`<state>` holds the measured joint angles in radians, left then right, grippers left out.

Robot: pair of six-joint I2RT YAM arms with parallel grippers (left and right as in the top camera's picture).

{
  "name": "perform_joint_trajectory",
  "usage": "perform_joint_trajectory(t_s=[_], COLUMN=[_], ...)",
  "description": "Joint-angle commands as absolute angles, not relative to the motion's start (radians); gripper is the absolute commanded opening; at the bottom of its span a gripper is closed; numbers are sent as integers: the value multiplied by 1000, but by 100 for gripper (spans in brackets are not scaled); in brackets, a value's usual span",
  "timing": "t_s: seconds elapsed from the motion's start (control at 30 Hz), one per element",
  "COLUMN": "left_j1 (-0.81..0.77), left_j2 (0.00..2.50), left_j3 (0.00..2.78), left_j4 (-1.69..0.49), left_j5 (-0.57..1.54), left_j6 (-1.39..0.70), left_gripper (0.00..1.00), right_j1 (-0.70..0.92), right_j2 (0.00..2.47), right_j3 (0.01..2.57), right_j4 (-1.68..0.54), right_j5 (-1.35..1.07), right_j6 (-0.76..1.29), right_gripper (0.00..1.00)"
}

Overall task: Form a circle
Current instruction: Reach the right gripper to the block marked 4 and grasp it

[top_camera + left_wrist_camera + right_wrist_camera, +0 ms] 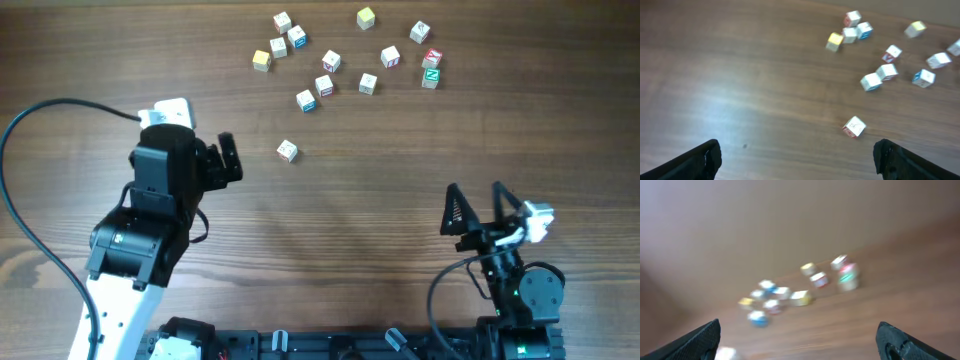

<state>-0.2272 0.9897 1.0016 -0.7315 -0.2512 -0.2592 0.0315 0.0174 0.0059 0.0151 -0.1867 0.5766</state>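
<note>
Wooden table (380, 260), overhead view: alphabet cubes (330, 62) lie loosely scattered along the far side, centre to right, with no ring closed. A lone cube (288, 150) sits apart on the near side of them, just right of the left gripper (230, 160), whose jaws are wide and empty. Well apart at near right, the right gripper (476, 205) is equally wide and empty. Left wrist view: lone cube (854, 126) ahead, right of centre, scatter beyond. Right wrist view: blurred, alphabet cubes (790, 296) far ahead. Judgement: the left arm is nearer.

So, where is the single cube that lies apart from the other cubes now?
In the overhead view the single cube lies alone, nearer the robot than the other cubes, and just to the right of the open left claw.
</note>
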Motion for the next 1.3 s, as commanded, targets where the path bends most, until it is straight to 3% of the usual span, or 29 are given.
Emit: perform_joint_trajectory(t_s=[0.0,0.07,0.17,0.33,0.53,0.9,1.1,1.27], left_j1=[-211,-211,-211,-211,-211,-211,-211,-211], left_j2=[1004,1011,1027,1057,1089,1093,1093,1093], left_j3=[1001,1001,1001,1001,1001,1001,1001,1001], left_j4=[-754,-762,-778,-780,-779,-779,-779,-779], left_j5=[-274,-274,-274,-274,-274,-274,-274,-274], left_j6=[-327,-326,-326,-326,-326,-326,-326,-326], left_gripper=[100,100,100,100,100,100,100,100], right_j1=[35,36,36,36,36,109,243,306], right_j2=[13,13,19,121,506,1271,1576,1836], right_j3=[6,6,7,89,340,1071,1345,1453], right_j4=[21,28,28,-18,-165,-555,-577,-461], right_j5=[-268,-328,-448,-458,-438,-275,-97,26], right_j6=[1034,1049,854,762,561,338,337,357], right_gripper=[100,100,99,100,99,99,99,99])
